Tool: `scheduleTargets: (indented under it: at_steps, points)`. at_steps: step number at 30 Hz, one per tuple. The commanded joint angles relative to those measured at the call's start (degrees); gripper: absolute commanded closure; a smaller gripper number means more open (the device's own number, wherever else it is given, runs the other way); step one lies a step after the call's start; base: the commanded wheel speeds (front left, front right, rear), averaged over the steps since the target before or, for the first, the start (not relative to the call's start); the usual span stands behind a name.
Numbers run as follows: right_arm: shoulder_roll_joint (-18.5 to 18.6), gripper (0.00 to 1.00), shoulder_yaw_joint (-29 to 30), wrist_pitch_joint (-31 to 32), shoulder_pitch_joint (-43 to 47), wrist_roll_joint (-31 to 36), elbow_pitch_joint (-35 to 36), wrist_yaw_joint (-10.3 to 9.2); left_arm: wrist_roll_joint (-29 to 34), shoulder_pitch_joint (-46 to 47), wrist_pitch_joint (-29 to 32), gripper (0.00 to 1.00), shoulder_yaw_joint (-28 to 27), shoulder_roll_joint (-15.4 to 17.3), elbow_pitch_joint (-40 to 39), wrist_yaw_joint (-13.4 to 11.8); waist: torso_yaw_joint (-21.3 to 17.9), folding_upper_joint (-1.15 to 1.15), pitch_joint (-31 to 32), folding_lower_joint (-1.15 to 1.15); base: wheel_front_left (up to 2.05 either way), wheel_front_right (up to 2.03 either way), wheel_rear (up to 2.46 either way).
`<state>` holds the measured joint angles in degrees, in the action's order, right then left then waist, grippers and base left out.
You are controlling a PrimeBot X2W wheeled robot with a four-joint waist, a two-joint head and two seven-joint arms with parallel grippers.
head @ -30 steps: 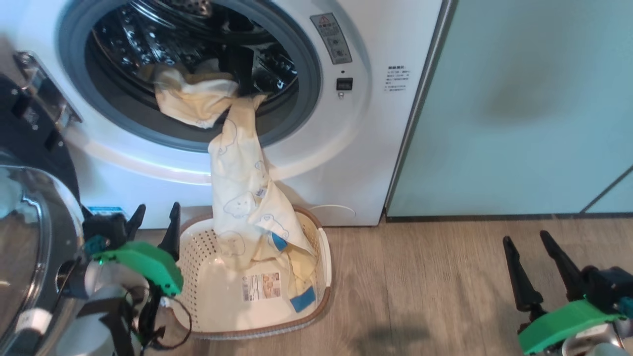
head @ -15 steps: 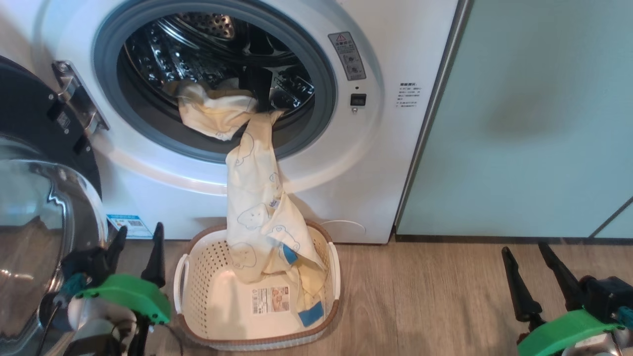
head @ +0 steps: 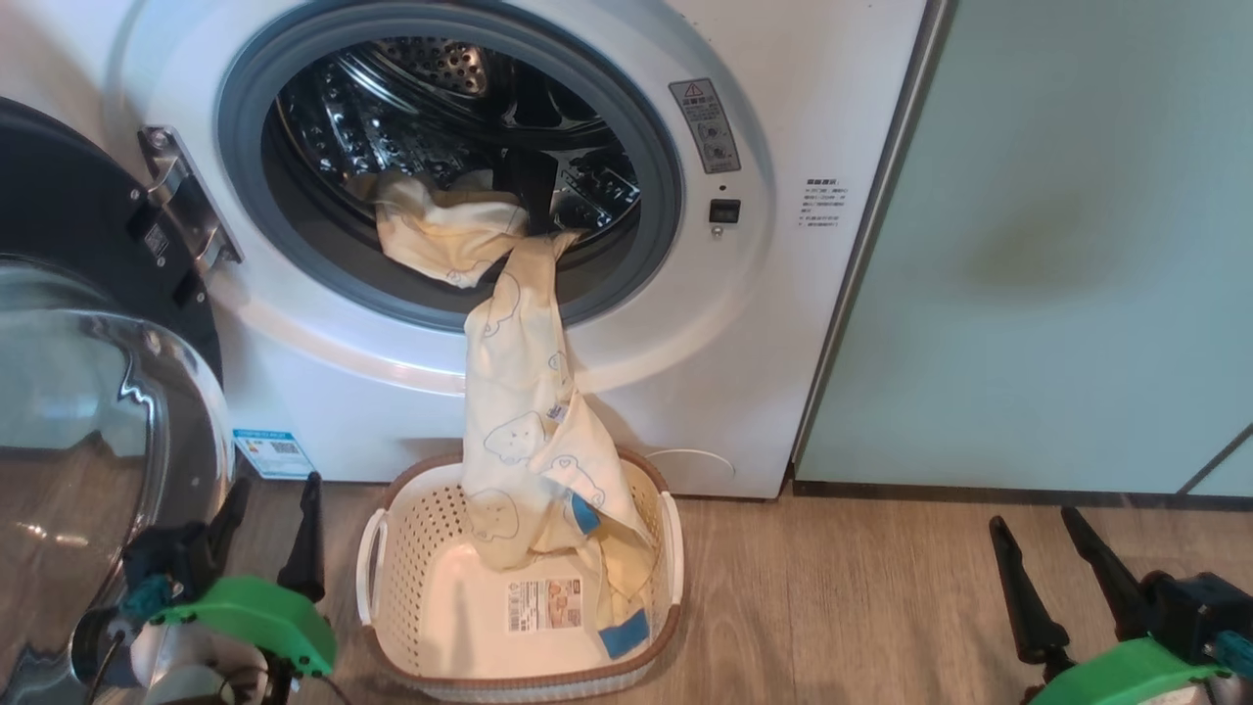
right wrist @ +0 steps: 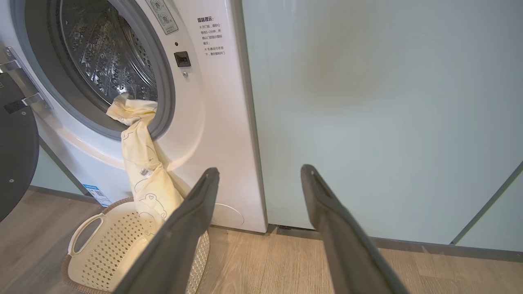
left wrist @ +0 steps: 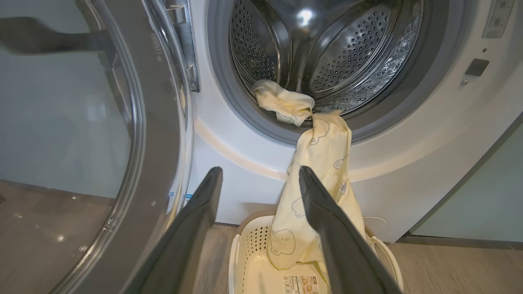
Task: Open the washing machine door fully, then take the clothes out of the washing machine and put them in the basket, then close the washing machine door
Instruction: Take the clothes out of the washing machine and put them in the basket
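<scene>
We only shifted our view; the clothes [head: 516, 411] still trail from washing machine [head: 764, 372] into basket [head: 411, 553], unfinished. Left gripper [head: 276, 487] and right gripper [head: 1033, 522] gape empty.

The washing machine [right wrist: 220, 122] front bears a Chinese notice [right wrist: 211, 36] headed 温馨提示 and a warning-triangle sticker [head: 705, 125], its finer print illegible.

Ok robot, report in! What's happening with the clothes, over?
Left gripper open, empty. Right gripper open, empty. Clothes hang from washing machine into basket, part inside drum. Door open wide, beside left gripper.
</scene>
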<state>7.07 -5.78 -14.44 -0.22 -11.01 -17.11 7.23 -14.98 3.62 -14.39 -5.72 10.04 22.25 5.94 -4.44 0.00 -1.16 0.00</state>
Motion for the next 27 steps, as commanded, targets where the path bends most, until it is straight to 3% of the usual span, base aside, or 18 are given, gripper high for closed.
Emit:
scheduleTargets:
  at_steps: [1,27]
  points:
    - [0.8,0.0,-1.2,-0.6,-1.4,0.1,1.7,0.25,0.9,2.0,-0.6,0.0,-2.6,0.8,-2.1,0.2,0.0,0.0,0.2,0.0,0.0,0.0,0.0]
    - [0.6,0.0,-1.6,-0.6,-1.2,-0.1,1.6,0.25,3.8,1.8,-0.6,0.0,-3.5,0.0,-2.6,1.3,-0.5,0.0,0.5,0.0,0.0,0.0,0.0]
